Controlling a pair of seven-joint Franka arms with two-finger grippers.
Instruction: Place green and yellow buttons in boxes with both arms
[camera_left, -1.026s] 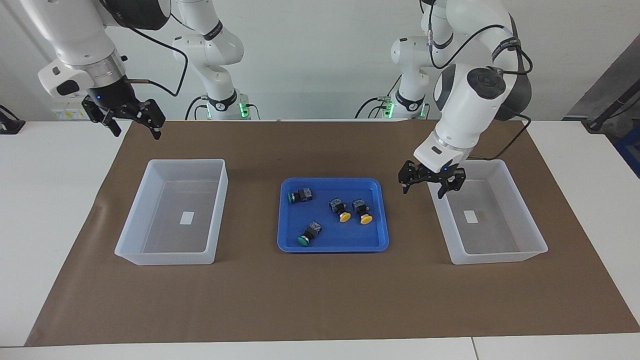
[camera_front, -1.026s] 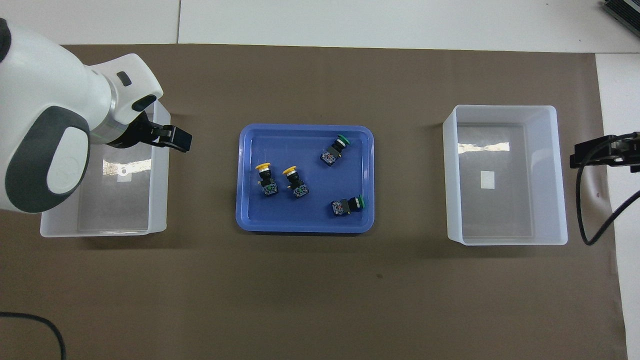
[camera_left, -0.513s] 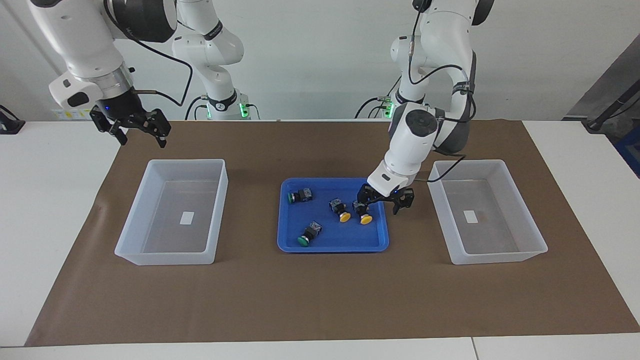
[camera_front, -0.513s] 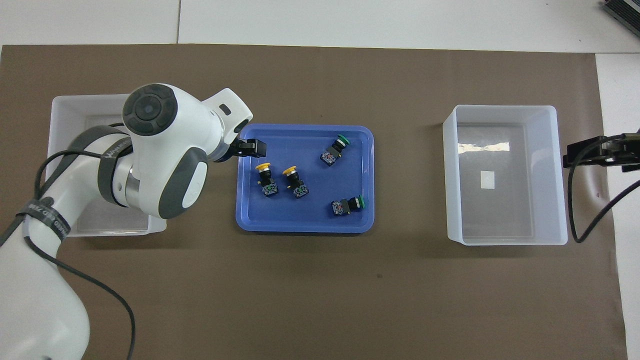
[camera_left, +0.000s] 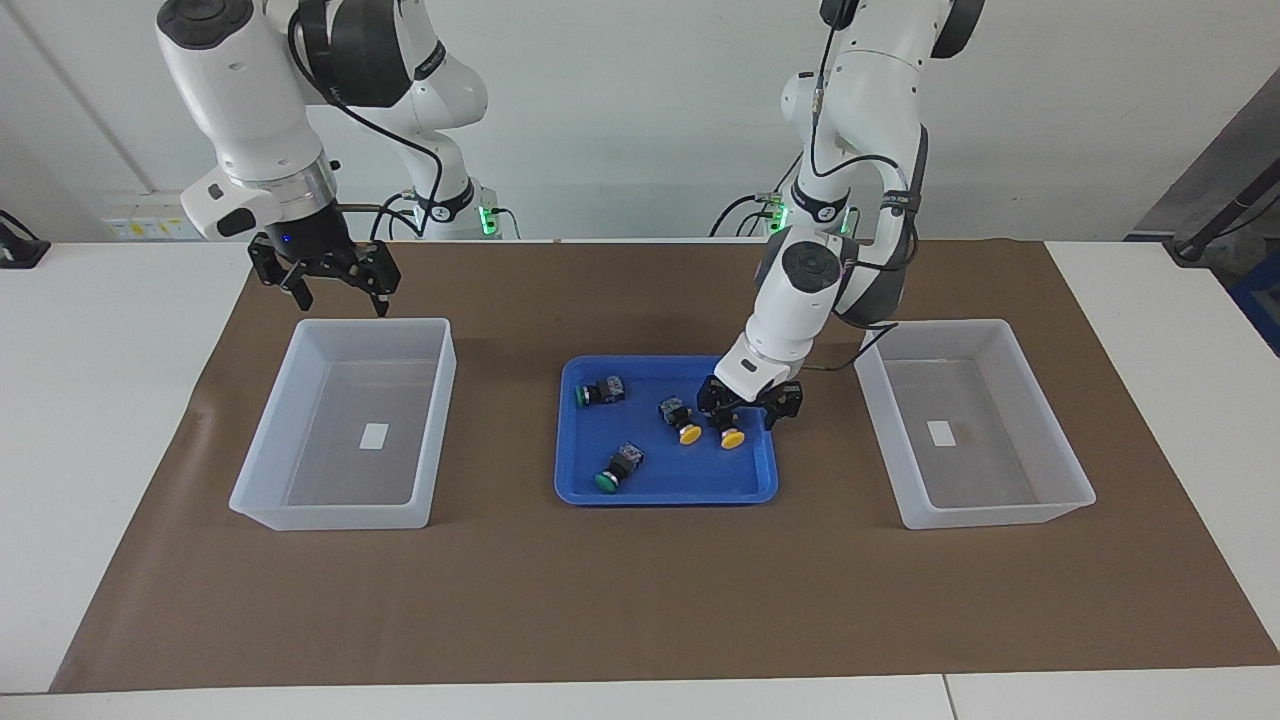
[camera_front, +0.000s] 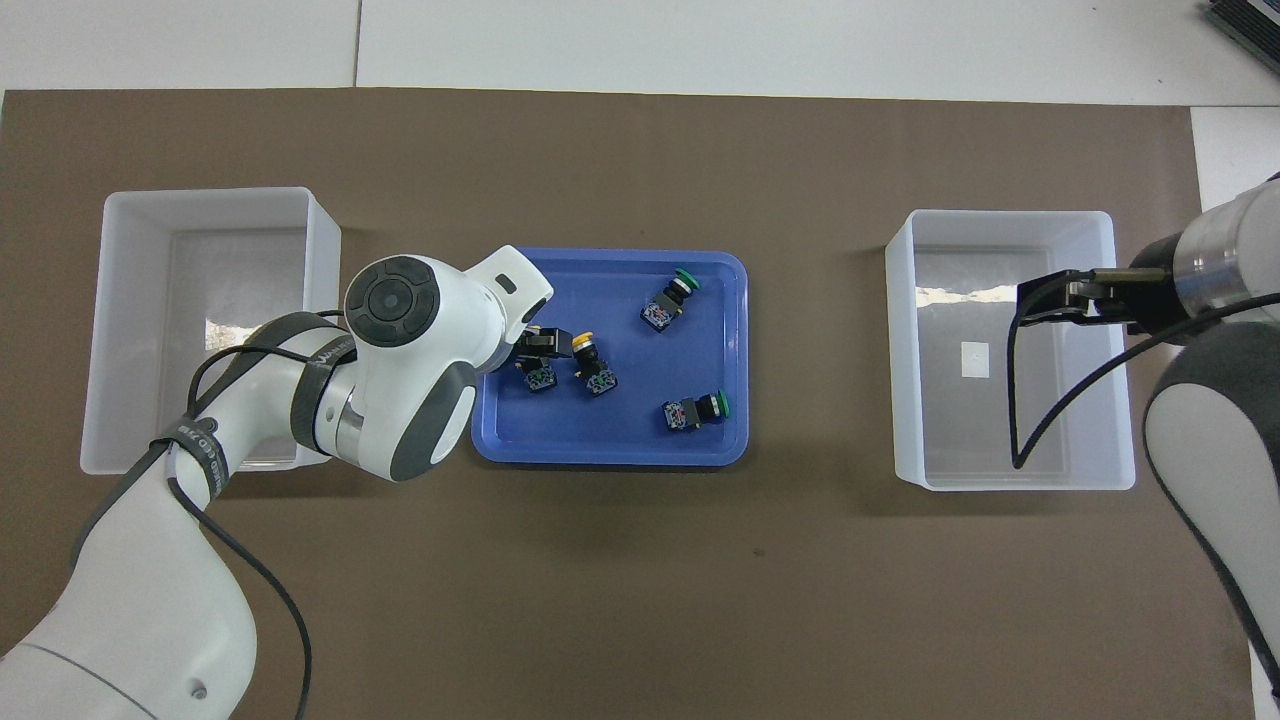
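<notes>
Four buttons lie in the blue tray (camera_left: 665, 495). My left gripper (camera_left: 750, 408) is open and low over the yellow button (camera_left: 732, 438) nearest the left arm's end, one finger on each side of its body (camera_front: 541, 378); contact is unclear. The other yellow button (camera_left: 688, 433) lies right beside it. Two green buttons (camera_left: 583, 396) (camera_left: 606, 482) lie toward the right arm's end of the tray. My right gripper (camera_left: 342, 300) hangs open over the inside of one box (camera_left: 330, 515), with nothing in it. The other box (camera_left: 985, 515) holds only its label.
Brown paper (camera_left: 640, 600) covers the table under the tray and both boxes. A black cable (camera_front: 1040, 420) loops from the right arm over its box. The left arm's wrist (camera_front: 400, 370) hangs over the gap between the tray and its box (camera_front: 210, 197).
The left gripper swung from its box's rim to the tray and came down around a yellow button. The right gripper moved from the table's end to over the inside of its box.
</notes>
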